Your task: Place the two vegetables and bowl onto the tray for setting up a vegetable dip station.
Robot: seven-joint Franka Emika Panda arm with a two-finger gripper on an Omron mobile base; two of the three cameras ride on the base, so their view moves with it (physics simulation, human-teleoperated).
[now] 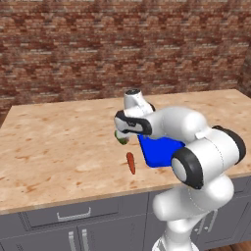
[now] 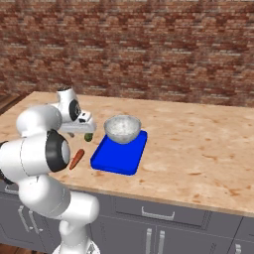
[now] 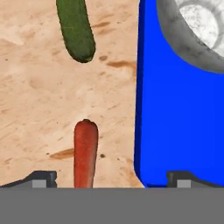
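The blue tray (image 2: 118, 158) lies on the wooden counter, and the grey speckled bowl (image 2: 122, 129) stands on its far end. Two vegetables lie on the counter just left of the tray: a dark green cucumber piece (image 3: 76, 28) and an orange-red carrot (image 3: 85, 153). They also show as the cucumber piece (image 2: 89, 137) and the carrot (image 2: 76, 158) from the right base. My gripper (image 3: 112, 178) hovers open above the counter, one fingertip left of the carrot, the other over the tray (image 3: 179, 122). It holds nothing. From the left base, the gripper (image 1: 126, 132) hangs above the carrot (image 1: 131, 163).
The counter (image 2: 198, 144) stretches wide to the right of the tray, and a brick wall (image 2: 149, 49) closes it off behind. Grey cabinet drawers (image 1: 73, 215) run below the front edge. My own arm hides the bowl in the left base view.
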